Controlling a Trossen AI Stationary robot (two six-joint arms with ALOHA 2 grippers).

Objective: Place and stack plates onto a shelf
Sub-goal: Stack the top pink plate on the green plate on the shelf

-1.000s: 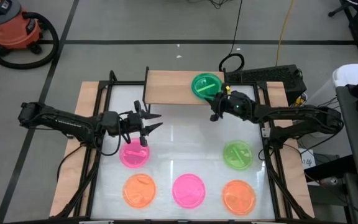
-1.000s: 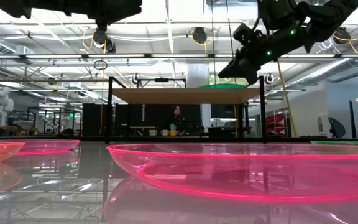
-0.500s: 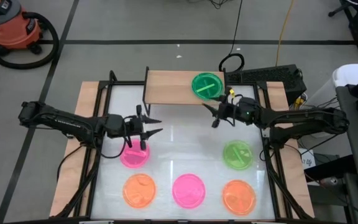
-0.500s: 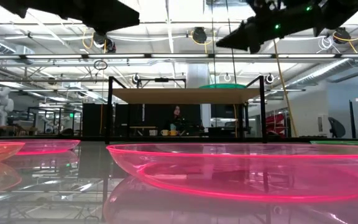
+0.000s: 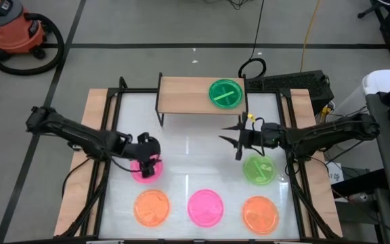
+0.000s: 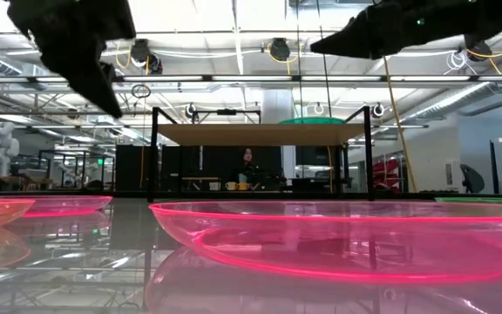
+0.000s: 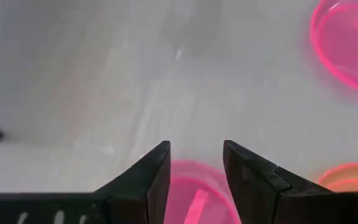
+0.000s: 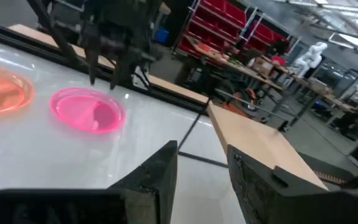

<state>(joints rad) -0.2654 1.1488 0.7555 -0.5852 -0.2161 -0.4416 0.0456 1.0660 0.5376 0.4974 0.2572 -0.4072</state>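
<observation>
Left jaws (image 5: 147, 163) part open, pointing down over a pink plate (image 5: 145, 169) directly beneath; plate partly hidden. Right jaws (image 5: 237, 140) parted, empty, between shelf (image 5: 185, 95) and counter (image 5: 195, 163); green plate (image 5: 225, 93) on shelf behind them, another green plate (image 5: 259, 169) just below.

We see bare desk (image 5: 195, 159) between both arms; the shelf (image 5: 188, 95) top lies free beside its green plate (image 5: 225, 93).

One green plate (image 5: 225, 93) lies flat on the wooden shelf (image 5: 181, 95). On the tabletop, a pink plate (image 5: 145, 169) sits just under the left jaws; a second green plate (image 5: 258, 169) lies just beside the right jaws.
</observation>
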